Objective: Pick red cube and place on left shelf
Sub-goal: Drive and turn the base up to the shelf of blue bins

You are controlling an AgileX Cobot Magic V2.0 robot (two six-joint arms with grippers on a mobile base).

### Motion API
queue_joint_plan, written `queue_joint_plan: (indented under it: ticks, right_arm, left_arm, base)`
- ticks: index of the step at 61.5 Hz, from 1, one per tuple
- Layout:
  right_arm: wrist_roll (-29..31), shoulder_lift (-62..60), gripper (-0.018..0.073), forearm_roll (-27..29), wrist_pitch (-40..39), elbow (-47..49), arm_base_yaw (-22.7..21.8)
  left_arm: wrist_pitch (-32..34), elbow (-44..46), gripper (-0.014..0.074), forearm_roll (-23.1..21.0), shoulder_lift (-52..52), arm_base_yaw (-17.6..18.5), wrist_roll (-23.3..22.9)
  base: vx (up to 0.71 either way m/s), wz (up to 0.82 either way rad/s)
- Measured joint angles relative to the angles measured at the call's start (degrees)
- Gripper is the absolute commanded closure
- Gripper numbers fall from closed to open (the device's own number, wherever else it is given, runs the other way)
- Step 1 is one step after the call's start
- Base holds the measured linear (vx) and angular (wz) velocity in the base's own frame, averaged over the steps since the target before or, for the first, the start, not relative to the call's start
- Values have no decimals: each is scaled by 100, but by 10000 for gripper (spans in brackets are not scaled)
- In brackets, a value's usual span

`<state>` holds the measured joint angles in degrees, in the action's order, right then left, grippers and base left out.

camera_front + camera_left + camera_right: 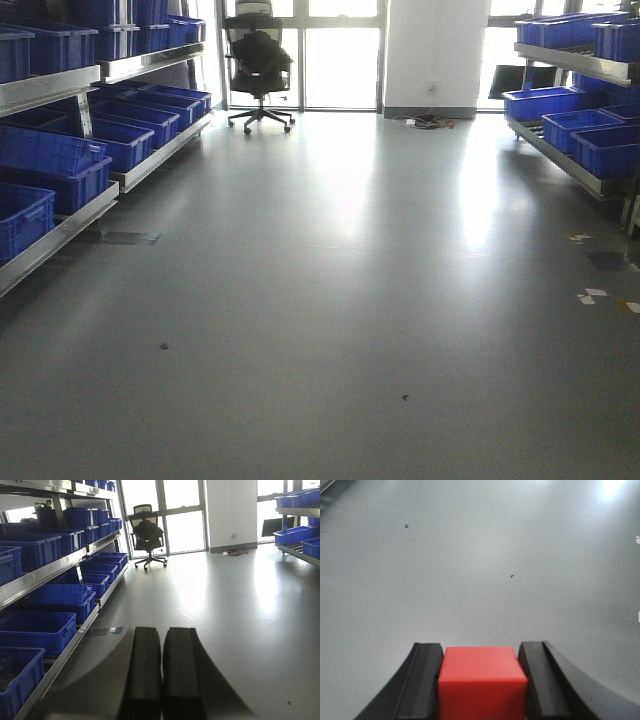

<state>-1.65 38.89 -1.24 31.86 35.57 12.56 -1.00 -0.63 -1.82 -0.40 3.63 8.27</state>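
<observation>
Cube (482, 682) red, gripped squarely between right tool (481, 651) fingers above floor (480, 555); left tool (163, 635) clenched, seemingly empty.

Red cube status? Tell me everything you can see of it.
The red cube shows only in the right wrist view: plain, matte, plastic-looking, with crisp edges and no markings. Two faces are visible, and its lower end runs off the frame. It sits squarely between the black fingers of the right gripper, which press on its two sides, with bare grey floor beyond. Whether it touches the floor cannot be told.
</observation>
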Motion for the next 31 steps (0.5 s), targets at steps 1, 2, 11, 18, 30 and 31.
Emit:
queue_joint_plan:
  ticks: [1,2,11,18,30,31]
  right_arm:
    - [0,0,501,0,0,0,0]
    - [0,0,501,0,0,0,0]
    - [0,0,501,0,0,0,0]
    - [0,0,501,0,0,0,0]
    - [0,0,501,0,0,0,0]
    - [0,0,501,0,0,0,0]
  left_arm:
    - [0,0,491,0,0,0,0]
    - [0,0,491,0,0,0,0]
    - [0,0,491,0,0,0,0]
    - [0,0,491,0,0,0,0]
    - [0,0,491,0,0,0,0]
    - [0,0,491,0,0,0,0]
  base:
    - [21,4]
    - [16,-2]
    - [24,4]
    - [30,4]
    - [35,2]
    - [38,6]
